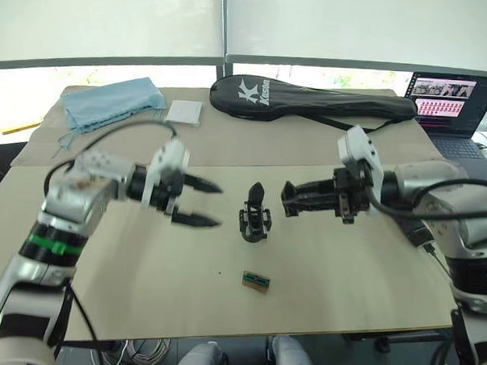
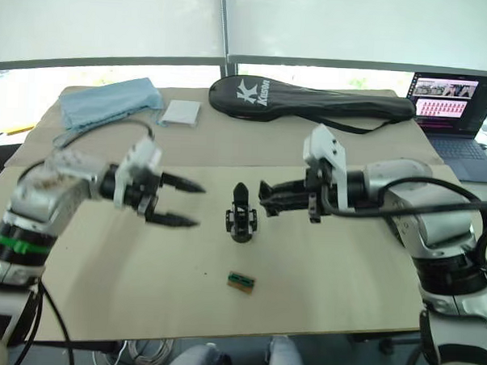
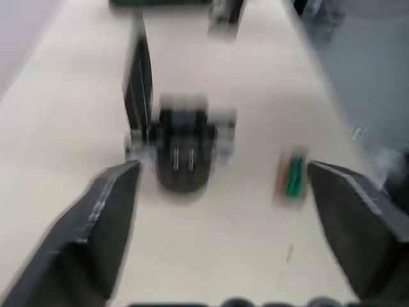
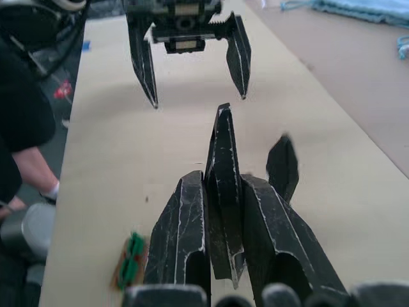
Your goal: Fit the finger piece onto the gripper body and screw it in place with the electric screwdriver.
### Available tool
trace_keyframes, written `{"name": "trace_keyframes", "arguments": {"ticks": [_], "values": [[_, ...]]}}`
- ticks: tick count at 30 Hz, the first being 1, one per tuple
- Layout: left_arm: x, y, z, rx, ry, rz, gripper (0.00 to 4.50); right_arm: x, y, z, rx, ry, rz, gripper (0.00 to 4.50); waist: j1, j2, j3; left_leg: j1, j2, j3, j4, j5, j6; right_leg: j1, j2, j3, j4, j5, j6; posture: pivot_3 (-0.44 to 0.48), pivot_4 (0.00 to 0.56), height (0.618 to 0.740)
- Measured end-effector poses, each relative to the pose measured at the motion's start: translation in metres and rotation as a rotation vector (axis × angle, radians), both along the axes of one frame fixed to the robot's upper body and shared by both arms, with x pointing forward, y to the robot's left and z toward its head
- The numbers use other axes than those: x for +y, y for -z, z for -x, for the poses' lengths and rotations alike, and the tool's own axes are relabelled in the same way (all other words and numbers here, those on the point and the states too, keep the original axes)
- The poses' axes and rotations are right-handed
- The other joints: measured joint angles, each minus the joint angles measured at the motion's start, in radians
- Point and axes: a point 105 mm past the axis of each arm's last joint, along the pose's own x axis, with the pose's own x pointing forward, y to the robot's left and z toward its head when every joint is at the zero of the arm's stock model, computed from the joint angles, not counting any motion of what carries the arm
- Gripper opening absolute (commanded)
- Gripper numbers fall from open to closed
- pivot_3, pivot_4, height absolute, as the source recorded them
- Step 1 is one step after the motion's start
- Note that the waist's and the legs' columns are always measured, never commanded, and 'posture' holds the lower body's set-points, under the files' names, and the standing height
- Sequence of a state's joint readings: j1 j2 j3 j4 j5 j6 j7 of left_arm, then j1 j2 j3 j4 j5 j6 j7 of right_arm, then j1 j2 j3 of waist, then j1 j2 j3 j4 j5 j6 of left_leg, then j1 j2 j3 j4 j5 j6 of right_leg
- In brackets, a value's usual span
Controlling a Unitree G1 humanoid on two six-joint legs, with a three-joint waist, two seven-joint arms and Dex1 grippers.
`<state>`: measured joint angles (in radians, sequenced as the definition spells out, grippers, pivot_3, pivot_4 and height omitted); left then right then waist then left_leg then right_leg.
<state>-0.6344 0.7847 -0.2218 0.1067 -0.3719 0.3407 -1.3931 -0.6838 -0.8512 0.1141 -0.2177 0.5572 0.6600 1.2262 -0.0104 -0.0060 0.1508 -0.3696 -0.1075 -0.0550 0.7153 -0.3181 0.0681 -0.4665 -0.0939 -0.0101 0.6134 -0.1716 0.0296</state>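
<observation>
The gripper body (image 1: 255,221), a small black mechanism with one pointed finger sticking up, stands mid-table. It also shows in the left wrist view (image 3: 185,150). My left gripper (image 1: 200,203) hovers open just to its left, the fingertips pointing at it with nothing between them. My right gripper (image 1: 290,199) is close on its right, shut on the finger piece (image 4: 223,173), a black wedge whose tip juts out past the fingers (image 4: 182,236). The electric screwdriver is out of view.
A small green-and-tan block (image 1: 256,282) lies in front of the gripper body. A long black racket bag (image 1: 312,101), a blue cloth (image 1: 109,102) and a white sheet (image 1: 184,112) lie at the back. A laptop (image 1: 453,103) sits far right.
</observation>
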Motion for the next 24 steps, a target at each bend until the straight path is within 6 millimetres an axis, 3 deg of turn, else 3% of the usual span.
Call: {"name": "trace_keyframes", "arguments": {"ticks": [7, 18, 21, 24], "values": [[-0.041, 0.043, -0.016, -0.033, -0.056, 0.077, 4.50, 0.002, 0.004, 0.011, -0.108, -0.089, 0.058, 0.31, 0.028, 0.000, 0.000, -0.001, 0.000, 0.000, 0.005, -0.001, 0.002, 0.002, 0.000, -0.001, 0.000, 0.000, 0.001, 0.000, 0.150, 0.736], [-0.082, 0.074, -0.036, -0.009, -0.147, 0.149, 4.50, 0.010, 0.009, 0.018, -0.105, -0.112, 0.041, 0.31, 0.024, 0.000, 0.000, -0.001, 0.000, 0.000, 0.005, -0.001, 0.002, 0.002, 0.000, -0.001, 0.000, 0.000, 0.001, 0.000, 0.150, 0.736], [-0.089, 0.073, -0.038, -0.031, -0.138, 0.162, 3.62, 0.012, 0.009, 0.018, -0.108, -0.112, 0.031, 0.31, 0.024, 0.000, 0.000, -0.001, 0.000, 0.000, 0.005, -0.001, 0.002, 0.002, -0.001, -0.001, 0.000, 0.000, 0.001, 0.000, 0.150, 0.736], [-0.093, 0.076, -0.037, -0.037, -0.115, 0.174, 2.29, 0.018, 0.012, 0.018, -0.097, -0.124, -0.016, 0.31, 0.023, -0.001, 0.000, -0.001, 0.000, 0.000, 0.005, -0.001, 0.002, 0.002, 0.000, -0.001, 0.000, 0.001, 0.001, 0.000, 0.150, 0.736]]}}
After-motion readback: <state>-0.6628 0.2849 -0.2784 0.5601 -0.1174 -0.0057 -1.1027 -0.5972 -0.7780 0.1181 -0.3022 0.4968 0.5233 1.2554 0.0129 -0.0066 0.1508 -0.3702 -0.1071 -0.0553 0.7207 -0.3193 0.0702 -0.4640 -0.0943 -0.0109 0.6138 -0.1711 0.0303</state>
